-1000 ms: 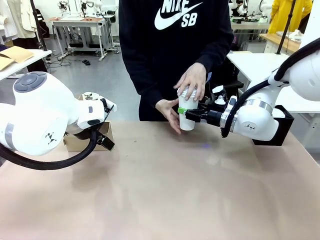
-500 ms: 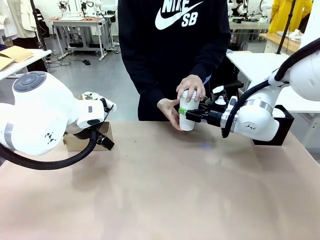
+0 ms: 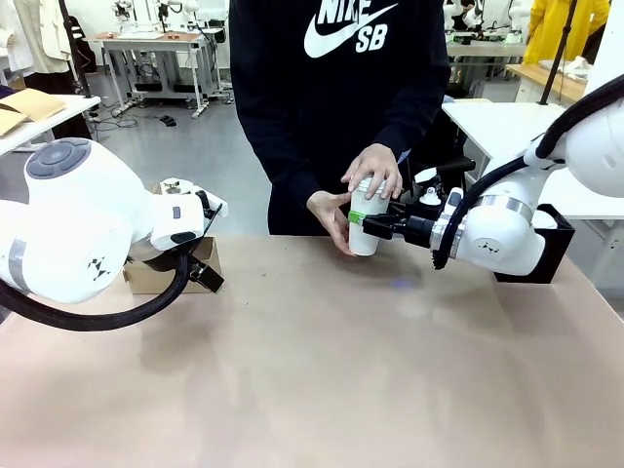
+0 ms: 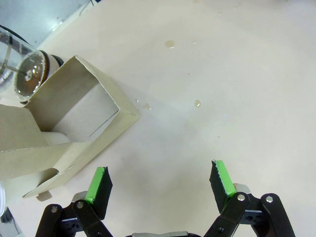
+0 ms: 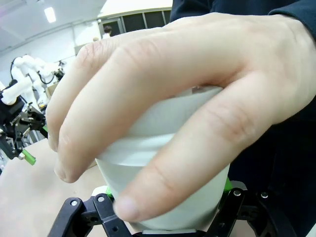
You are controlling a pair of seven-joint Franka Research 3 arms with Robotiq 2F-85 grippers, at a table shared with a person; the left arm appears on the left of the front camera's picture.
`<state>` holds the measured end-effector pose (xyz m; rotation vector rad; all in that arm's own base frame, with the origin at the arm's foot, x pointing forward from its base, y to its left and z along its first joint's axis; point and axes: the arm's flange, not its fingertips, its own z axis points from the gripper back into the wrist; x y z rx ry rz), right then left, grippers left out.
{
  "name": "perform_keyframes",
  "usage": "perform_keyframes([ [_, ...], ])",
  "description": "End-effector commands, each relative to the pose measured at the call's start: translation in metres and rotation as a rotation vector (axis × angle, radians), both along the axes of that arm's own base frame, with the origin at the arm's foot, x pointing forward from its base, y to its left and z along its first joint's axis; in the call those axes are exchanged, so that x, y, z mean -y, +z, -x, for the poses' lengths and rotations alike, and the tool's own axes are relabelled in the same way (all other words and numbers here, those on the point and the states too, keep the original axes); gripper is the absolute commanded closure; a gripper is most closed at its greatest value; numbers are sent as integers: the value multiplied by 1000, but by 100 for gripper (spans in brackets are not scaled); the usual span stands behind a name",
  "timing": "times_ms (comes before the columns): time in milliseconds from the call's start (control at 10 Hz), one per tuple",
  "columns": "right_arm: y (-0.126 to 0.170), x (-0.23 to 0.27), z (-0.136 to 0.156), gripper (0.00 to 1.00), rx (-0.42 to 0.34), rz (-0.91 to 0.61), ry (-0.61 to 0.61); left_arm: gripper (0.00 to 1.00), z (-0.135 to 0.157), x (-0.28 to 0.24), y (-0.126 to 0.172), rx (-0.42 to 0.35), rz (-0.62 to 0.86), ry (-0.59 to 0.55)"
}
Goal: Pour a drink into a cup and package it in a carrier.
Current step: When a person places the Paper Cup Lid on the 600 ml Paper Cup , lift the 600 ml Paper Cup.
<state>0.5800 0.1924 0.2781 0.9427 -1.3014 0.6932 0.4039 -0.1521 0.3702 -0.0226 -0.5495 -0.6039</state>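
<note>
The cup (image 3: 363,237) is matt white paper, the carrier (image 4: 94,143) dull, faintly fibrous brown cardboard, the jar (image 4: 12,54) clear glossy glass with a shiny metal top, the table (image 4: 237,74) smooth matt beige, the left arm (image 3: 68,234) glossy white plastic, the person's sweatshirt (image 3: 292,97) soft black cloth.

Left gripper (image 4: 160,177) wide — right gripper (image 3: 366,223) clamped
</note>
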Motion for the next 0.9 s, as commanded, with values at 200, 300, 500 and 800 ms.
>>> perform_keyframes([
  [200,7,-3,-1,19,8,-4,-1,0,0,0,0,0,2,-1],
  [300,7,-3,-1,19,8,-4,-1,0,0,0,0,0,2,-1],
  [500,7,-3,-1,19,8,-4,-1,0,0,0,0,0,2,-1],
  [800,7,-3,-1,19,8,-4,-1,0,0,0,0,0,2,-1],
])
